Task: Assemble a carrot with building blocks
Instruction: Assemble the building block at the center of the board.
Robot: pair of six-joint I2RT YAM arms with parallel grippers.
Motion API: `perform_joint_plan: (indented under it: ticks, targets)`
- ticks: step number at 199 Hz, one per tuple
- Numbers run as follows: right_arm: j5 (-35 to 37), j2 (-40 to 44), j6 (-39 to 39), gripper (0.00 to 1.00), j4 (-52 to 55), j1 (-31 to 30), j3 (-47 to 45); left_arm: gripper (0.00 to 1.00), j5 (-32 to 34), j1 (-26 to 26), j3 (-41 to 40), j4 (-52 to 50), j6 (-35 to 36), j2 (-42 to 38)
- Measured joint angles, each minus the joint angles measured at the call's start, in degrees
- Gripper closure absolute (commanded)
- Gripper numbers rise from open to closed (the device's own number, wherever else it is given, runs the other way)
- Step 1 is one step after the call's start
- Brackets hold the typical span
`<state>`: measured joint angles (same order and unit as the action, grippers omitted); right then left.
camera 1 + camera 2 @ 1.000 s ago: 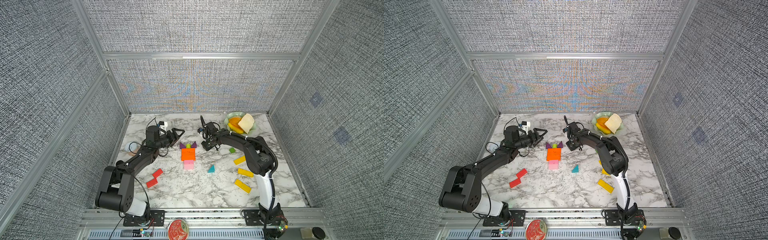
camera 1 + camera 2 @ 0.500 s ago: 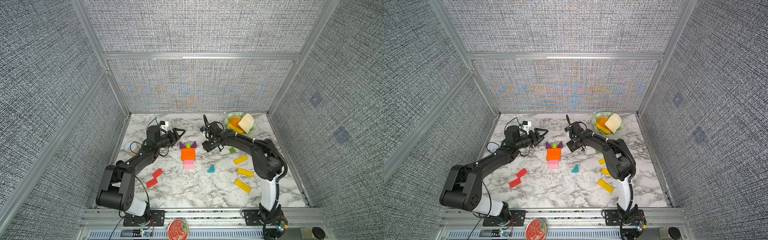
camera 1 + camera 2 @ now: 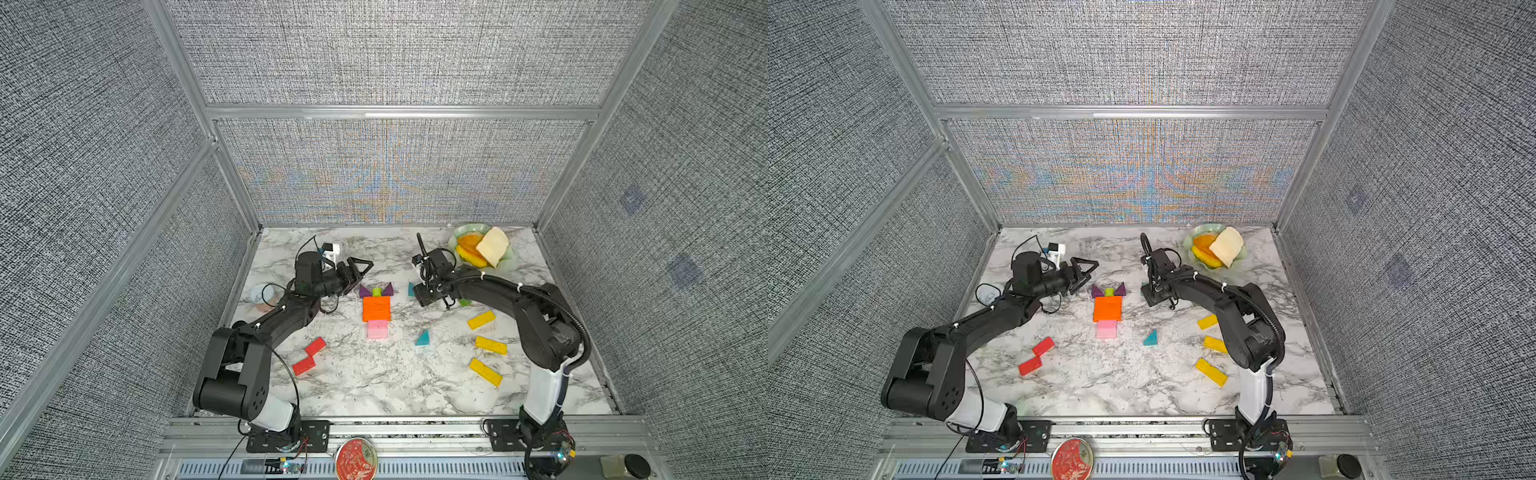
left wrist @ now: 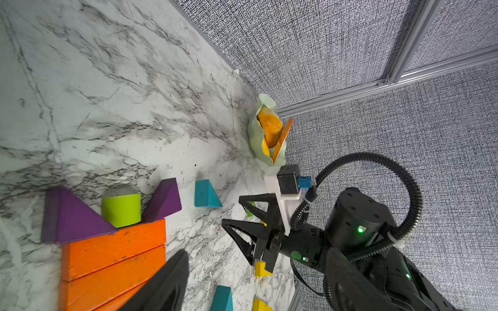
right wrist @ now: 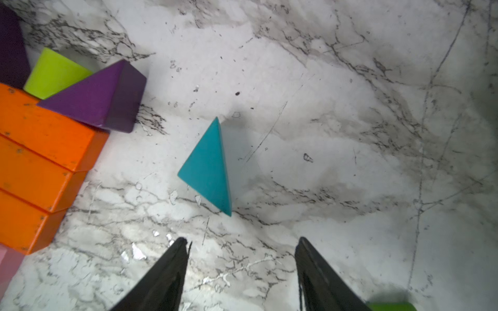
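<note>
Right gripper [image 5: 241,239] low, jaws apart — teal triangle [image 5: 207,167] just ahead

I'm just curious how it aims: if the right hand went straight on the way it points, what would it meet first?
Probably the teal triangle lying just ahead of the open right hand, slightly off its centre line; height is hard to judge.

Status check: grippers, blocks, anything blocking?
Left gripper open, empty, beside carrot build. Right gripper open, empty, facing teal triangle, loose on the table, apart from the build. Nothing between them.
</note>
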<state>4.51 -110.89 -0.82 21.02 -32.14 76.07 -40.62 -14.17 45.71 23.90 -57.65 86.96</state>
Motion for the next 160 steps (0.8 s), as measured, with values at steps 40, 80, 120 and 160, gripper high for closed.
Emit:
perform_joint_plan:
  ticks: [40, 80, 120, 160]
  targets:
    - [0.74, -1.40, -0.83, 0.35, -0.02, 0.70, 0.35, 0.19, -0.02, -0.09, 0.00, -0.02, 0.00, 0.02]
    - [1.95, -1.38, -1.51, 0.35, -0.24, 1.42, 0.35, 0.19, -0.02, -0.20, 0.00, 0.00, -0.02, 0.02]
    - [2.56, 0.33, -2.12, 0.35, -0.24, 1.36, -0.33, 0.19, -0.02, -0.31, 0.00, -0.02, -0.02, 0.04]
    - [5.68, 3.54, -4.87, 0.36, 0.13, 1.42, -2.25, 0.19, -0.02, -0.35, 0.00, -0.02, -0.02, 0.24]
